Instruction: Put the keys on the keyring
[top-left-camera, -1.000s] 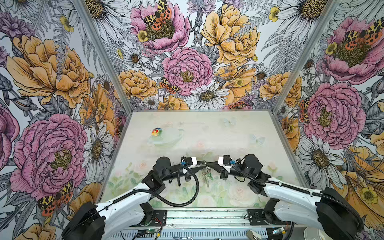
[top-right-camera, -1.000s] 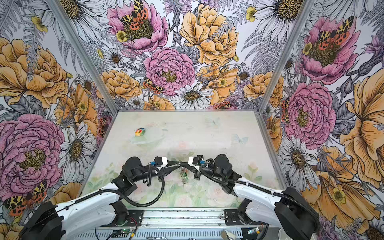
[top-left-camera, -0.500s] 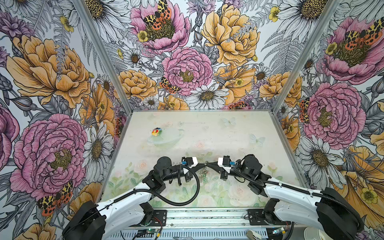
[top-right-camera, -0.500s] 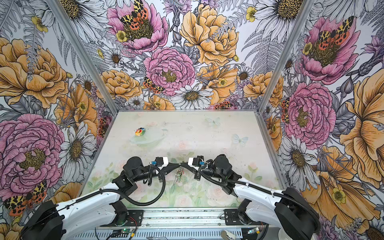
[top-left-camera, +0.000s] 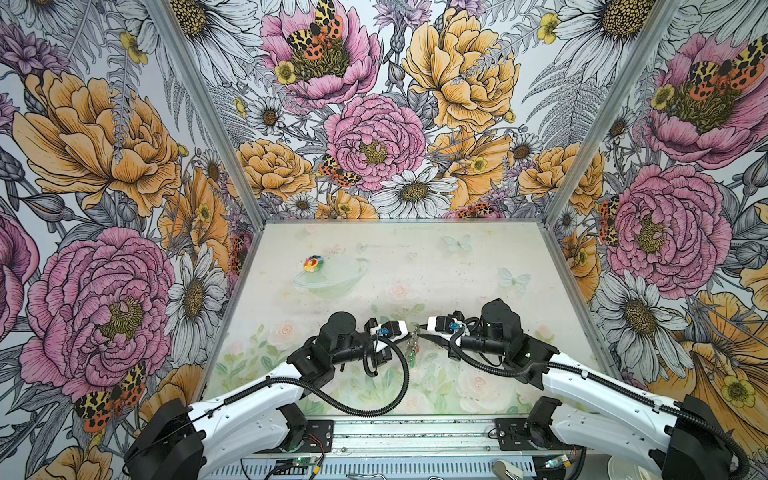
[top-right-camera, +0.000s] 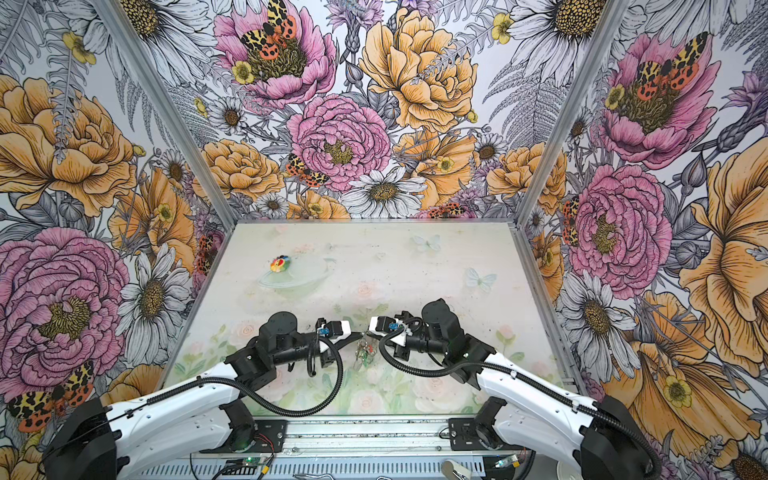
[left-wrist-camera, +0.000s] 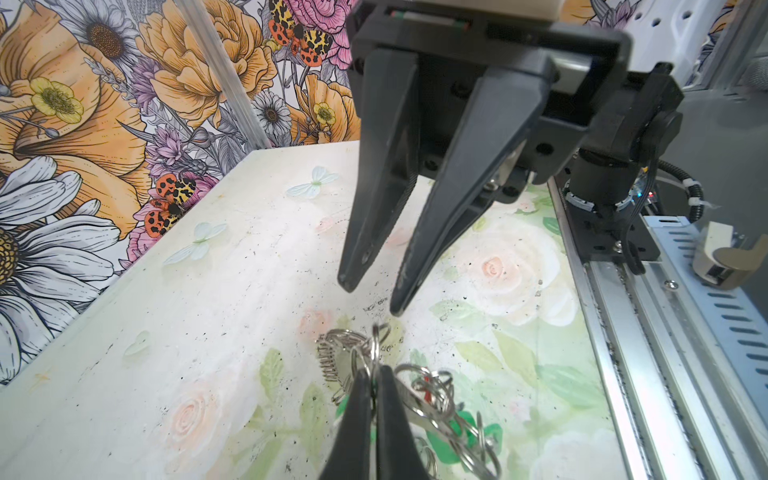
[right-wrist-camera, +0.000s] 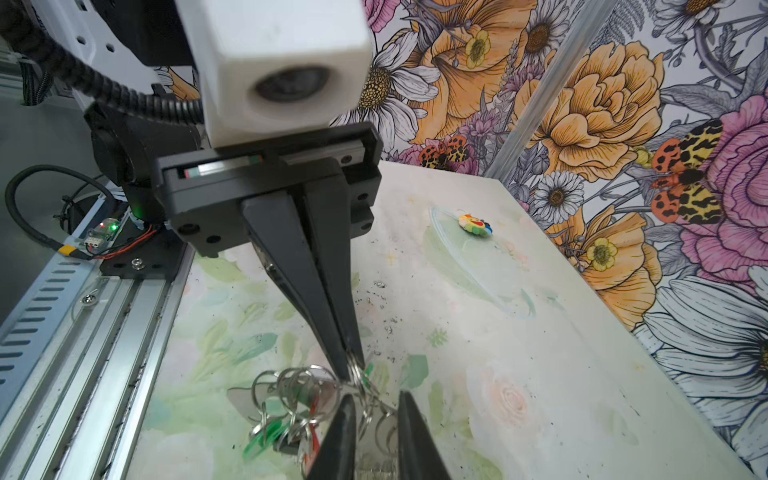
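Finding: the left gripper (left-wrist-camera: 372, 376) is closed tight on a thin wire loop at the fringe of the keyring (left-wrist-camera: 338, 359). The bunch hangs from that pinch over the table (left-wrist-camera: 187, 291), near the middle of its front edge.

The right gripper (left-wrist-camera: 370, 299) faces it from the opposite side. Its fingers stand narrowly apart and hold nothing, with the tips just beside the bunch and not touching it.

Step in hand, in our judgement: threading. One arm steadies the keyring while the other is free to work a key.

The keys (left-wrist-camera: 451, 440) lie low in the same bunch, tangled among the wire loops. We cannot tell from these views whether they are properly threaded or merely caught there.

Next move, as we judge it: the right gripper needs to close on one green head or its loop. It must do so without knocking the hanging bunch, which looks free to swing. The loops are thin and crowded, so the approach calls for fine alignment, and the left pinch must not slacken.

Count:
- Grippers: two.
- Keyring: one.
- Green key heads: two.
- Small red piece within the bunch: one.
- Round multicoloured toy (top-left-camera: 313, 263): one, well apart toward the back left corner of the table.
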